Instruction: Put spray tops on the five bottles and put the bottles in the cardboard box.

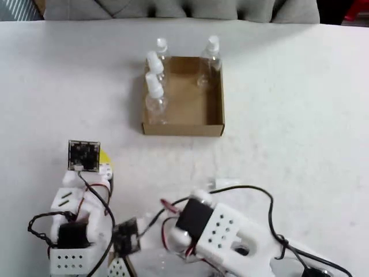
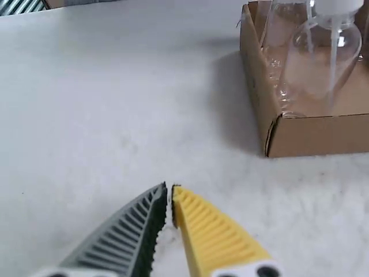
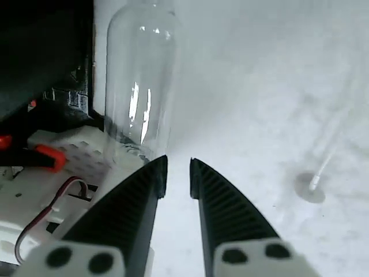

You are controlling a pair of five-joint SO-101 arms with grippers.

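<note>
Cardboard box holds four topped bottles. We see our left gripper closed on nothing, our right gripper slightly parted, empty, the uncapped fifth bottle just past its tips.

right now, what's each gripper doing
left gripper: closed, empty
right gripper: slightly open, holding nothing, clear bottle just past it

One side of cardboard box is cut off by the picture edge; front bottle in it loses most of its spray top likewise. By the table's near edge, clear bottle: one end is hidden behind right gripper. Beside it, thin tube is blurred. Bases of left arm and right arm are cut off.
</note>
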